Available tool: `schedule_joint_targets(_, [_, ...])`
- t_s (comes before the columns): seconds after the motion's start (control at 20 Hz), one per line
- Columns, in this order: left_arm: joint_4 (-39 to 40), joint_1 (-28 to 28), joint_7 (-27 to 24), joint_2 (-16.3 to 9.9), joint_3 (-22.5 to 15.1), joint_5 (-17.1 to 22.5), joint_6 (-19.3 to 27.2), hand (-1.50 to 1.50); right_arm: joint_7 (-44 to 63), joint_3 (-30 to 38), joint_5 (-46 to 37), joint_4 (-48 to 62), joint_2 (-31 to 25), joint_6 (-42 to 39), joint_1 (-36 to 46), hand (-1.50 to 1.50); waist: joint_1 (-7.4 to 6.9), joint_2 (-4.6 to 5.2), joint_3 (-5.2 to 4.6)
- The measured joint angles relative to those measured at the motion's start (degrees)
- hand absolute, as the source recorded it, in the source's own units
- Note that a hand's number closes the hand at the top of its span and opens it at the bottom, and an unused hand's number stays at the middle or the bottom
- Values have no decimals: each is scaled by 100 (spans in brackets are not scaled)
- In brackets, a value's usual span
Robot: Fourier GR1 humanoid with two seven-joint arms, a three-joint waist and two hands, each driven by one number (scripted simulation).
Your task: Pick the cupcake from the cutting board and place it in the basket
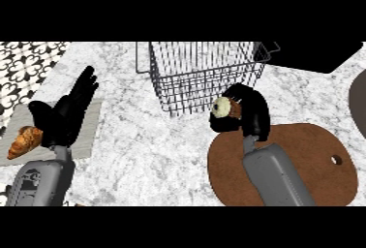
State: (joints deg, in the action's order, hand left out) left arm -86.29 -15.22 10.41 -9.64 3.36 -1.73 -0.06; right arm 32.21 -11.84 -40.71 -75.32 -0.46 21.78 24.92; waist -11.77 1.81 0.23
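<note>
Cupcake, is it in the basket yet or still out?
Out. The right hand is curled round the cupcake, holding it just outside the basket's front wall, beyond the cutting board.

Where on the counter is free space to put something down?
Bare marble lies between the left hand and the cutting board, below the basket. The board's right part is free too. It is crowded at the basket's front edge, where the right hand holds the cupcake.

Right hand (247, 114) is curled round the cupcake (223, 107), held above the worktop (157, 145) between the wire basket (204, 72) and the round cutting board (314, 164). Left hand (68, 114) rests open near the worktop's left edge, a croissant (25, 141) just beside it.
</note>
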Motion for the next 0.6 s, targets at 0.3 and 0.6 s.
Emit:
schedule_joint_targets(0.3, [61,-158,-9,70,-164,-50,-59,0,704,-207,-314,176,35,1389,944,150,-221,16,-37])
schedule_joint_targets(0.6, [164,-327,47,134,-273,-122,-48,0,1442,-281,-846,765,32,2078,1830,150,-291,37,-73])
